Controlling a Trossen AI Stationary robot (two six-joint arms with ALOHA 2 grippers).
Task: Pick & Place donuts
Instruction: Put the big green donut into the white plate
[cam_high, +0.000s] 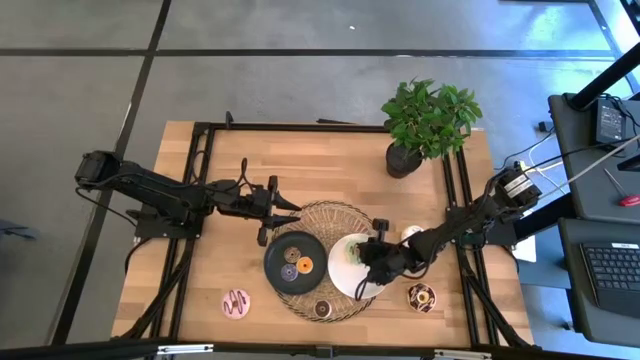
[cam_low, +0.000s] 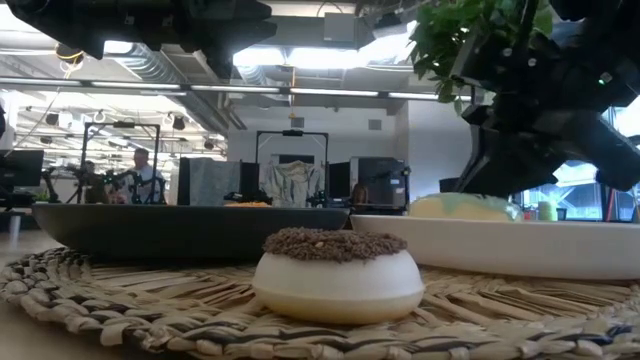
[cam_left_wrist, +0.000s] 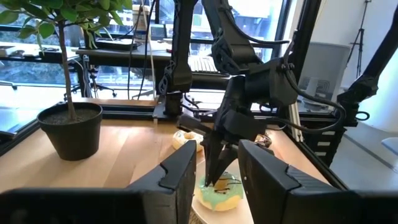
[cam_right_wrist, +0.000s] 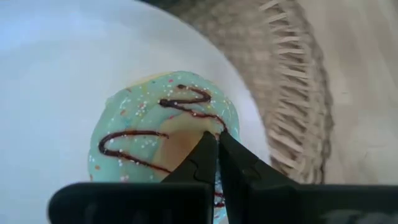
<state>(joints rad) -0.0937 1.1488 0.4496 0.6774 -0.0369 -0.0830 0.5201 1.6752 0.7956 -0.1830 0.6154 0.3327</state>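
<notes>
A green-iced donut (cam_right_wrist: 161, 134) with a dark drizzle lies on the white plate (cam_high: 345, 272). My right gripper (cam_right_wrist: 216, 142) hangs over it, shut, with its tips at the icing beside the hole. It also shows in the left wrist view (cam_left_wrist: 217, 177). My left gripper (cam_high: 283, 208) is open and hovers over the far-left rim of the woven mat (cam_high: 330, 215). A purple donut (cam_high: 289, 271) and an orange donut (cam_high: 304, 264) lie in the black plate (cam_high: 280, 250). A chocolate donut (cam_low: 338, 270) rests on the mat. A pink striped donut (cam_high: 236, 303), a cream donut (cam_high: 411, 233) and a brown donut (cam_high: 421, 297) lie on the table. My right gripper comes at the green donut from above, pointing down. Its shut fingertips (cam_right_wrist: 208, 146) stand at the icing next to the hole (cam_right_wrist: 180, 140). I cannot tell whether they touch it. The donut lies flat on the white plate.
A potted plant (cam_high: 425, 125) stands at the far right of the table. Black frame rails (cam_high: 195, 200) run along the left and right sides. Both plates sit on the woven mat. Bare wood shows at the far middle and near left.
</notes>
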